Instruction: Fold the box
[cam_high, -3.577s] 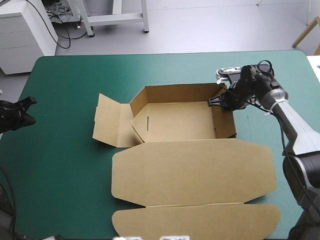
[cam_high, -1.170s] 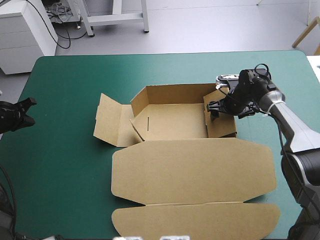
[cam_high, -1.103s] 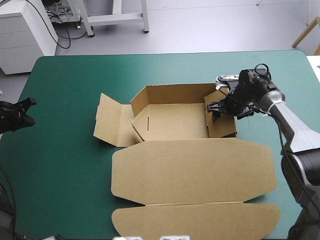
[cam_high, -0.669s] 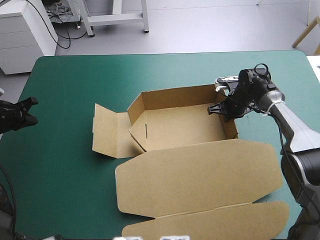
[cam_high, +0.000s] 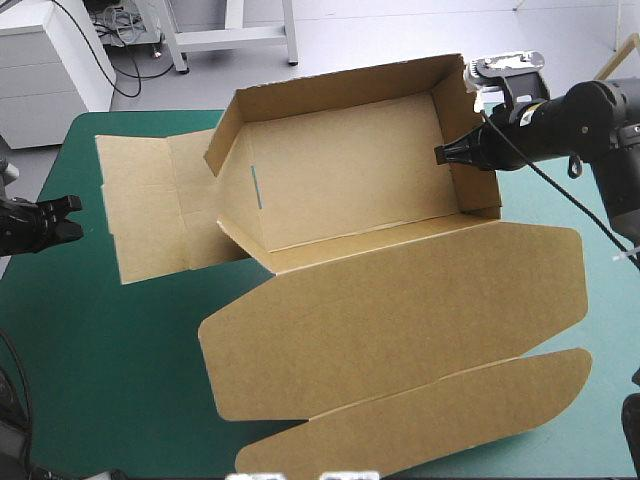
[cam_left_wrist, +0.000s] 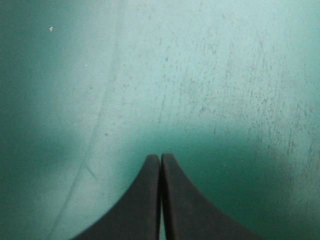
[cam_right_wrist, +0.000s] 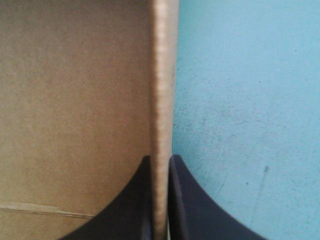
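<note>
— Where is the box (cam_high: 350, 170)?
— It fills the middle and upper part of the high view. It's tilted and seemingly raised off the teal-green worktop (cam_high: 100, 380), with its lid panel (cam_high: 400, 320) hanging toward the lower frame.
— What holds it?
— The right pincer (cam_high: 447, 153), upper right, is clamped on the right wall (cam_high: 458, 115), the board's edge between its fingers (cam_right_wrist: 135, 200). That grip probably lets it swing the whole sheet.
— And the left pincer (cam_high: 62, 218)?
— It's closed and empty at the left edge, likely parked out of the way beside the unfolded side flap (cam_high: 140, 200).
</note>
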